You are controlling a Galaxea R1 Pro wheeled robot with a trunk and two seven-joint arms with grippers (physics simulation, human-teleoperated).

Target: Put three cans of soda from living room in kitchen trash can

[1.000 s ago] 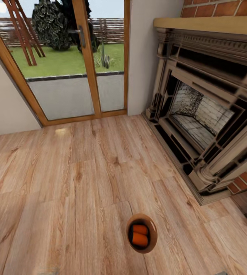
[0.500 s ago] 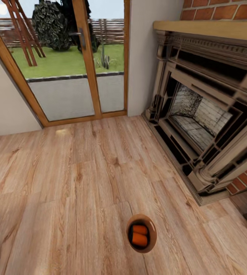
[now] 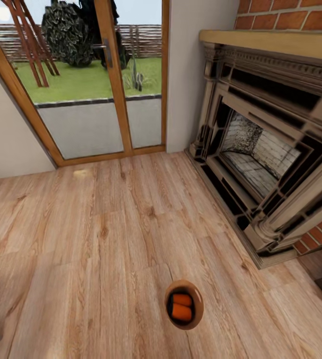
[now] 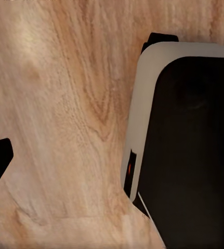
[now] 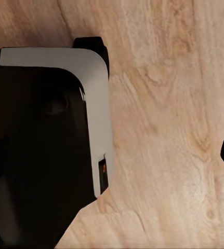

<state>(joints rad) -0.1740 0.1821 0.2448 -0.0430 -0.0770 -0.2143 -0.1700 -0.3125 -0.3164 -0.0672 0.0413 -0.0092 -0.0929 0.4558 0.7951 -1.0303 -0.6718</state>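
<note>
On the open wood floor (image 3: 106, 239), away from the brick fireplace (image 3: 270, 164), the bin (image 3: 184, 304) stands alone.
Two orange cans (image 3: 182, 306) lie inside it, well short of the fireplace; glazed doors (image 3: 96, 85) stand beyond. Both wrist views show floorboards and the robot's base (image 4: 195, 150); whether either gripper is open cannot be told.

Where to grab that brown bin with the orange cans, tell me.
Probably by the rim of the bin, from above. It stands upright on the wood floor with its mouth open to the top, and two orange cans lie inside, so pinch one bare stretch of wall rather than reaching across.
</note>
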